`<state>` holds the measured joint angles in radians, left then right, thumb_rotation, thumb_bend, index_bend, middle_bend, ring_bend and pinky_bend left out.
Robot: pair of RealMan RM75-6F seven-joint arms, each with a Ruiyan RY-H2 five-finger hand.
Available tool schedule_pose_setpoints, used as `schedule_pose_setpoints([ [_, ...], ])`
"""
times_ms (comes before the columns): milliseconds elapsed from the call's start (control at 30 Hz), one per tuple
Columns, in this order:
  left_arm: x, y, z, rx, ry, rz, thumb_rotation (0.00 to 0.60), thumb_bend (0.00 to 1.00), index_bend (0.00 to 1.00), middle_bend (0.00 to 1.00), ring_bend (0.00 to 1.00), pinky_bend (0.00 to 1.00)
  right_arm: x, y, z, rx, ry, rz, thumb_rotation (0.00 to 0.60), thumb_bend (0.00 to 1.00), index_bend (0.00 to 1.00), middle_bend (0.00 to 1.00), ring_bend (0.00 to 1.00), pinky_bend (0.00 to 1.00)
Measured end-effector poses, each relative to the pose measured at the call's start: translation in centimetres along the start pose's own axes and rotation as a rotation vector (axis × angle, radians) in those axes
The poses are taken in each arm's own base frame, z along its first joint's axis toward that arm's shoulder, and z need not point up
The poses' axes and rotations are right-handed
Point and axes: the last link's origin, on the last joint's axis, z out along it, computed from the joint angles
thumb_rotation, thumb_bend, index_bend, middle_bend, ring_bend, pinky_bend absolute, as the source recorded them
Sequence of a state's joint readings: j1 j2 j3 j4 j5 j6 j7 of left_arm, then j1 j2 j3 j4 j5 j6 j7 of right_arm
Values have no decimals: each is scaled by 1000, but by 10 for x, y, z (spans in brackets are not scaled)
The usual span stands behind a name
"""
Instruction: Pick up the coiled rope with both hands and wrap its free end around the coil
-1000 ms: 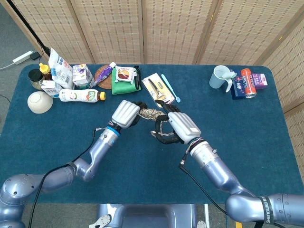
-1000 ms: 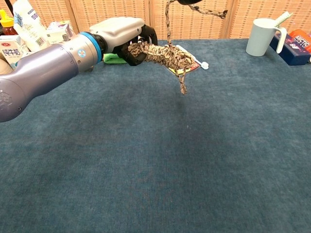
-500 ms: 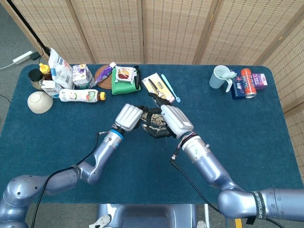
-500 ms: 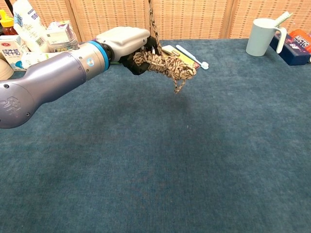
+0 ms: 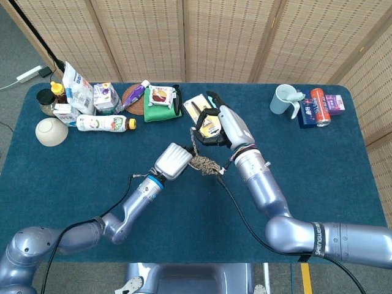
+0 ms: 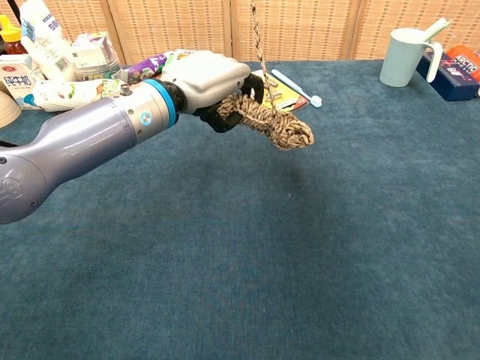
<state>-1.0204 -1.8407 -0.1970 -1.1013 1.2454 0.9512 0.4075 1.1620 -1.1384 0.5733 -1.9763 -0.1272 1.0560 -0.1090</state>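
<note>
Coiled rope (image 6: 268, 122) held above the blue surface (image 6: 315, 247), near the centre of the head view and upper centre of the chest view. The left hand (image 5: 173, 162) grips one end of the coil, its dark fingers (image 6: 225, 116) closed around the bundle; the coil projects rightward from the hand, clear of the surface. The free end (image 6: 259, 45) rises as a taut strand from the coil to the top edge of the chest view. In the head view the right hand (image 5: 225, 125) sits above and right of the coil, over the yellow card of tools (image 5: 204, 114), with the strand running up to its fingers, which are curled around it. Compared with the frame one second ago, the right hand has moved from just right of and below the coil to the upper side, toward the back of the surface; the left hand has shifted lower in the head view. The loose tail that hung below the coil one second ago no longer dangles, and the bundle now appears tighter and more compact. At the frame's upper right stand a pale green mug (image 5: 285, 100) and a red can (image 5: 320, 106); at upper left, a white bowl (image 5: 51, 131) and a bottle (image 5: 104, 123) lying on its side.
</note>
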Motion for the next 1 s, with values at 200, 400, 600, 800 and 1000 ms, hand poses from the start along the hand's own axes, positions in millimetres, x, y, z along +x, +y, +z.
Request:
schedule_pose_setpoints([
  [200, -5, 5, -4, -49, -6, 25, 600, 641, 552, 450, 547, 650, 1, -4, 10, -22, 29, 39, 600, 515, 692, 0, 0, 0],
  [400, -7, 9, -9, -107, -15, 7, 600, 644, 553, 450, 543, 650, 6, 0, 22, -47, 64, 26, 600, 517, 694, 0, 0, 0],
  [600, 0, 5, -18, -159, 7, -37, 600, 645, 555, 451, 543, 650, 16, 20, 34, -94, 81, 12, 600, 520, 695, 0, 0, 0],
  [800, 11, -9, -28, -177, 39, -114, 600, 645, 561, 454, 545, 650, 28, 52, 44, -144, 56, 6, 600, 522, 695, 0, 0, 0],
  [1000, 23, -20, -39, -181, 69, -189, 600, 645, 561, 454, 546, 650, 42, 88, 53, -187, 65, -3, 600, 526, 695, 0, 0, 0],
])
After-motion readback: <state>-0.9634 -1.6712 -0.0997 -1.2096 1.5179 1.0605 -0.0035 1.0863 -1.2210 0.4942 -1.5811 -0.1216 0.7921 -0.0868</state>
